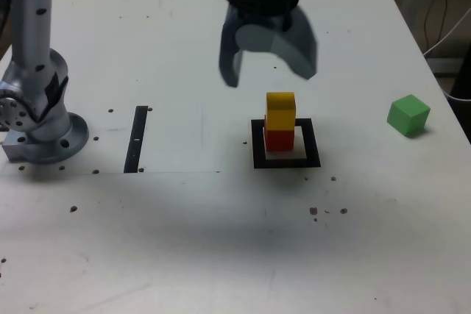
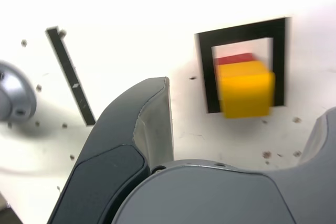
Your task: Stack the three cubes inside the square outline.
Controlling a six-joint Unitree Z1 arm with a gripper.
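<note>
A straight black tape strip [image 1: 137, 140] lies on the white tabletop [image 1: 221, 240] toward the exterior view's left, near the arm's grey base [image 1: 40, 119], well apart from the blocks. Nothing stands between the hand [image 1: 268, 71] and the stack. The hand hangs above the stack with its jaws spread wide, holding nothing, though motion blur softens its edges. The yellow cube [image 1: 280, 110] sits on the red cube [image 1: 279, 139] inside the square outline [image 1: 285, 159]. The green cube [image 1: 408, 115] rests alone toward the exterior view's right.
</note>
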